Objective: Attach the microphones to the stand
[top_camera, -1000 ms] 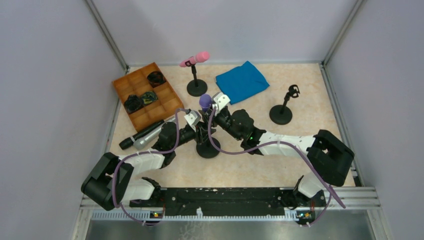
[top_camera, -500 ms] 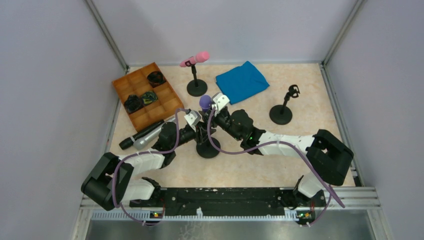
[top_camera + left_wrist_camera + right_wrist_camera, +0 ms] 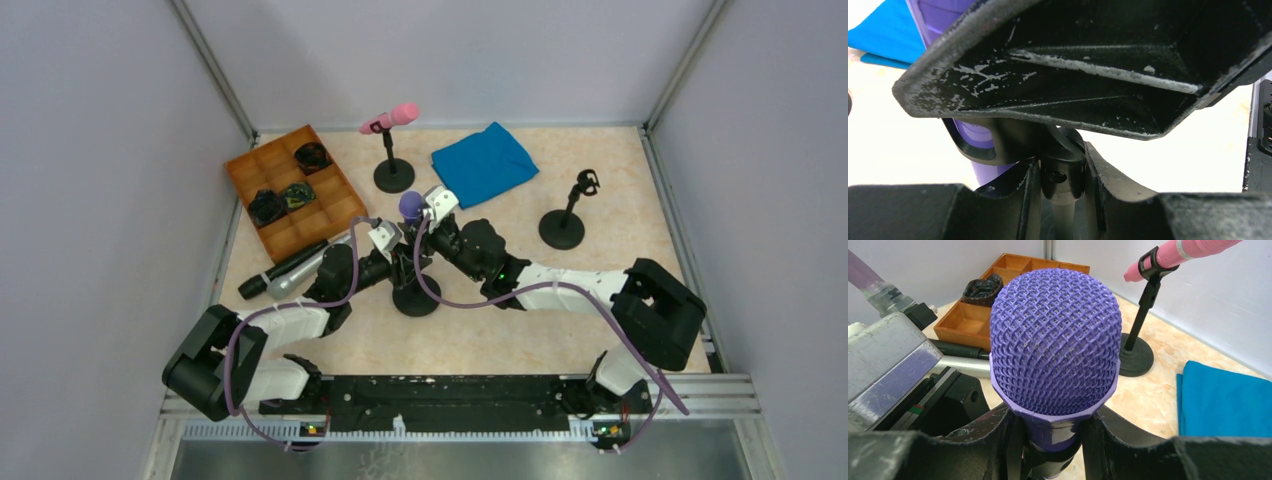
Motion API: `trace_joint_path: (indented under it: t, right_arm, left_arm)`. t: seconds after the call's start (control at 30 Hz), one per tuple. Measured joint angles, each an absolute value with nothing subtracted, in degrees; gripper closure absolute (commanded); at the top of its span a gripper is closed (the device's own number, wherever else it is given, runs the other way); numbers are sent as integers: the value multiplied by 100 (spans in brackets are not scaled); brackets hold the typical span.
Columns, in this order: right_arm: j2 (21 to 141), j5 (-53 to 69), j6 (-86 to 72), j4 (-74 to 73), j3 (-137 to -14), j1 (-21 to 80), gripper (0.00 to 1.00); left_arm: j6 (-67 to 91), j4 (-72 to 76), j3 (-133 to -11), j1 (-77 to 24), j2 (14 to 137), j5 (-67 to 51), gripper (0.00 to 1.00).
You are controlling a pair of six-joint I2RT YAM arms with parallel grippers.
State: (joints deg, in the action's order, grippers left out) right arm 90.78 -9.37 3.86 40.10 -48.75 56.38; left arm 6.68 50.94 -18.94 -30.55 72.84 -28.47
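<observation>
The purple microphone (image 3: pixel 409 205) stands nearly upright at the table's middle. Its mesh head (image 3: pixel 1055 340) fills the right wrist view. My right gripper (image 3: pixel 1053 435) is shut on its body just under the head. Lower down, the body sits in the black clip (image 3: pixel 973 147) of the middle stand (image 3: pixel 416 296). My left gripper (image 3: pixel 1063 180) is shut on that stand's black joint atop the post. A pink microphone (image 3: pixel 392 117) rests clipped on the back stand (image 3: pixel 394 176). Black (image 3: pixel 262 281) and silver-grey (image 3: pixel 300 280) microphones lie flat at the left.
A third stand (image 3: pixel 563 228) with a bare clip is at the right. A folded blue cloth (image 3: pixel 484 163) lies at the back. An orange compartment tray (image 3: pixel 262 168) with dark items sits at the back left. Enclosure walls surround the table.
</observation>
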Motion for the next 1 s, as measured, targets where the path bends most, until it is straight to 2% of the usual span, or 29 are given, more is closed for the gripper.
trace_joint_path:
  t: [0.43,1.0]
  right_arm:
    - [8720,-923,530,4254,-4473,5655,100]
    - [8755,-1079,2213,7046,-3181,6147,100]
  left_arm:
    - [602,5089,-1894,-3144,7286,-2864,100]
    - [1037,5221,-1804,-3256,7290,-2910,100]
